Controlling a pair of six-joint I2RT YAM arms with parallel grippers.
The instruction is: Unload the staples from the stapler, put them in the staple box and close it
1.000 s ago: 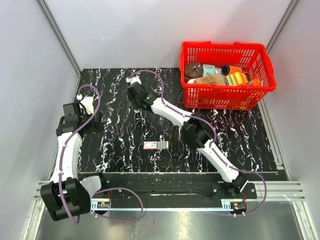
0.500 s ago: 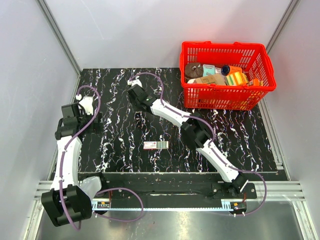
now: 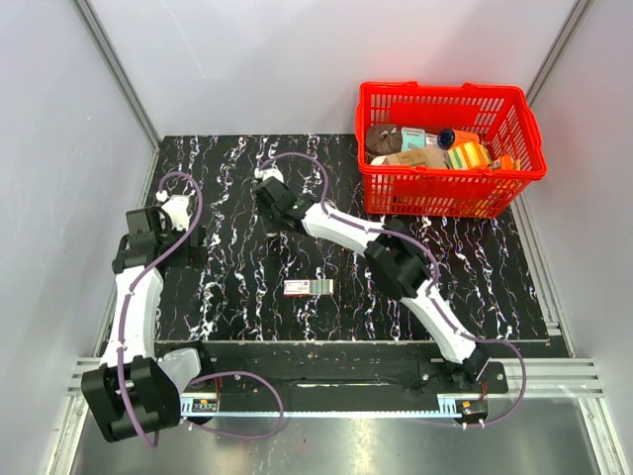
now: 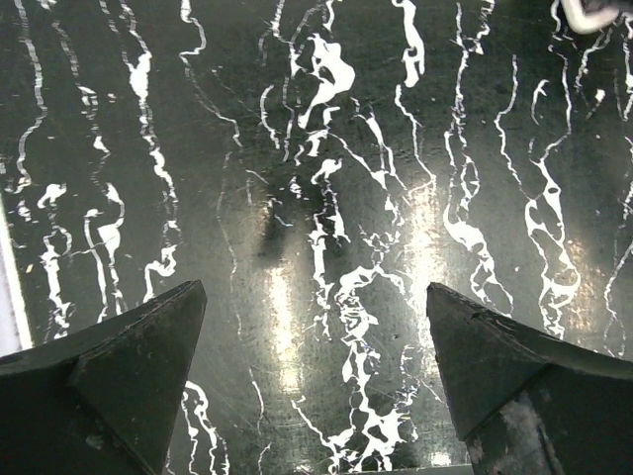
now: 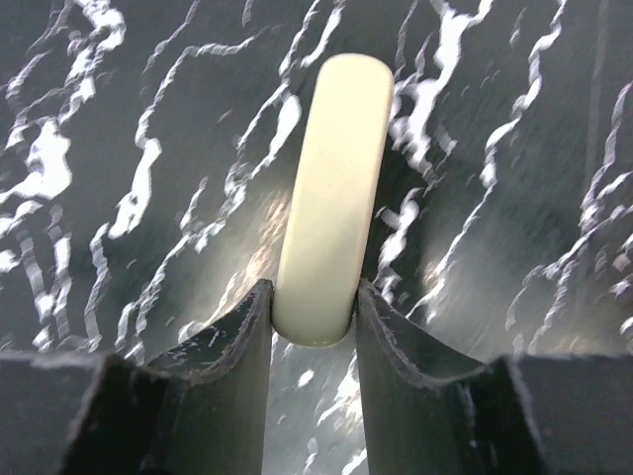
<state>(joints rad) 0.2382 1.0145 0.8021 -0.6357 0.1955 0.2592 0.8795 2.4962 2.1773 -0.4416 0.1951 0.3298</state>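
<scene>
1. Your right gripper (image 5: 312, 293) is clamping both fingers on the near end of the cream stapler (image 5: 334, 178), toward the far middle of the marbled table (image 3: 475, 267).
2. Your left gripper (image 4: 312, 292) is hanging wide apart at the left.
3. A small red-and-white box (image 3: 307, 287) is lying mid-table.

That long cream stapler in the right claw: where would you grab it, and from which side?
Across its narrow width near one end, coming in along its length, I'd judge. The cream stapler is a slim, round-ended bar with long parallel sides, so two fingers can close flat against them. The right gripper pinches its near end that way.
</scene>
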